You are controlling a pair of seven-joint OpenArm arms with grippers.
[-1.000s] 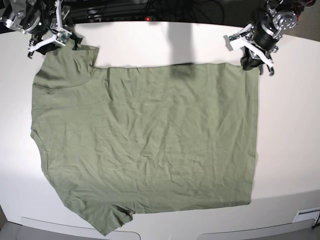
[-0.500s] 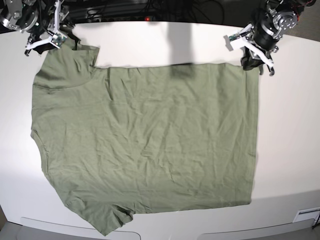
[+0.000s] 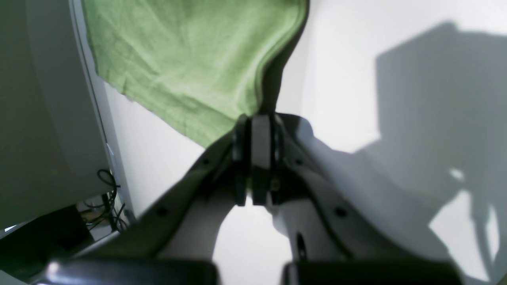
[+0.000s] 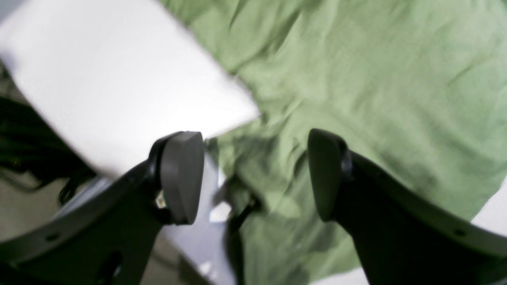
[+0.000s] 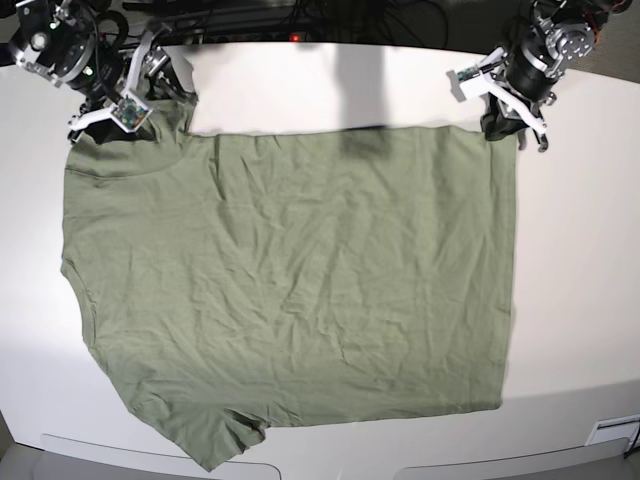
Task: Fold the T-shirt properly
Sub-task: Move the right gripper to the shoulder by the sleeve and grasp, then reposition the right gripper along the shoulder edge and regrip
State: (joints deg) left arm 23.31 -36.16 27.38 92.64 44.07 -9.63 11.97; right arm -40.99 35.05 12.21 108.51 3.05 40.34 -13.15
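**Shirt spread flat, one corner pinched, other tool moved over the sleeve**

The T-shirt (image 5: 290,280) lies spread and wrinkled on the white surface (image 5: 580,260), filling most of the base view. Its lower sleeve runs close to the near edge of the surface. The shirt's corner at the left tool (image 5: 505,112) is hard to make out from above, lost in dark shadow. The left wrist view settles it: the left tool (image 3: 255,158) has its jaws pressed together on the hem corner of the shirt (image 3: 190,67). The right wrist view is blurred; it shows the right tool (image 4: 253,174) with jaws wide apart and green cloth (image 4: 356,79) below them, and contact with the cloth cannot be judged.

Compared with a second ago, the right tool (image 5: 135,95) has shifted from beyond the upper sleeve to above it, hiding the sleeve's edge. The left tool and the shirt lie as before.
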